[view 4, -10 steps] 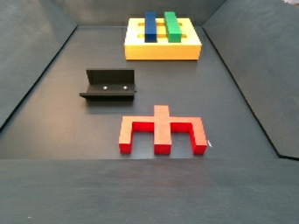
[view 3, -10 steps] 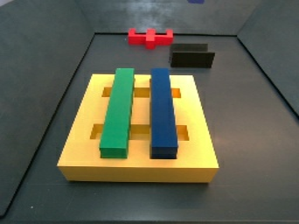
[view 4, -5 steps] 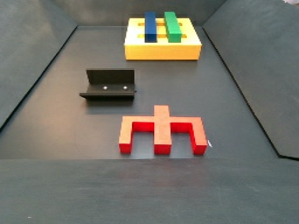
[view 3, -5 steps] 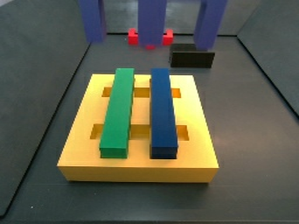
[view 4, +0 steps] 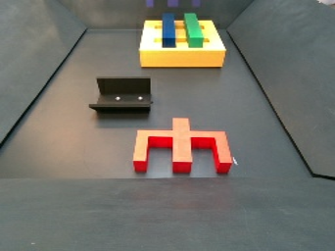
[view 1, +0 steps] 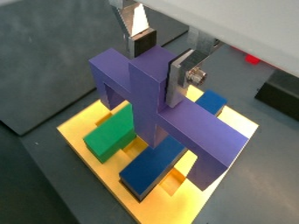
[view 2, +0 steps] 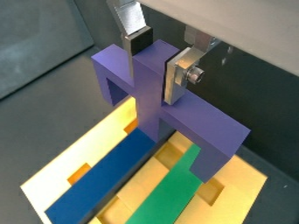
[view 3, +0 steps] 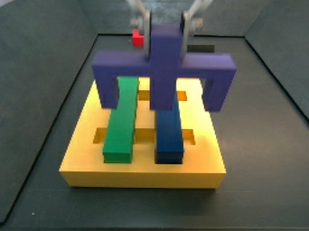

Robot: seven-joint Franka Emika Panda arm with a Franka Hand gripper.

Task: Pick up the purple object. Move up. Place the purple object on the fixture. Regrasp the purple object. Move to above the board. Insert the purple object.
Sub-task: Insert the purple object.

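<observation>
The purple object [view 3: 163, 63], a three-legged comb-shaped piece, hangs legs down well above the yellow board [view 3: 143, 171]. My gripper [view 3: 163, 20] is shut on its middle stem, as both wrist views show [view 1: 162, 59] [view 2: 158, 57]. The silver fingers [view 1: 180, 77] press the stem from both sides. The purple object [view 1: 176, 118] [view 2: 140, 79] spans across the green bar [view 3: 121, 113] and the blue bar [view 3: 169, 117] that lie in the board. In a side view only its leg tips [view 4: 183, 3] peek in above the board [view 4: 183, 57].
The fixture [view 4: 121, 95] stands on the dark floor in the middle. A red comb-shaped piece [view 4: 183, 145] lies beyond it, also seen behind the board [view 3: 137, 38]. Dark walls close in the workspace. The fixture also shows in a wrist view [view 1: 281, 92].
The purple object was out of view but for a tip, then its legs came in at the top of a side view. Now it has come down but is still well above the board.
</observation>
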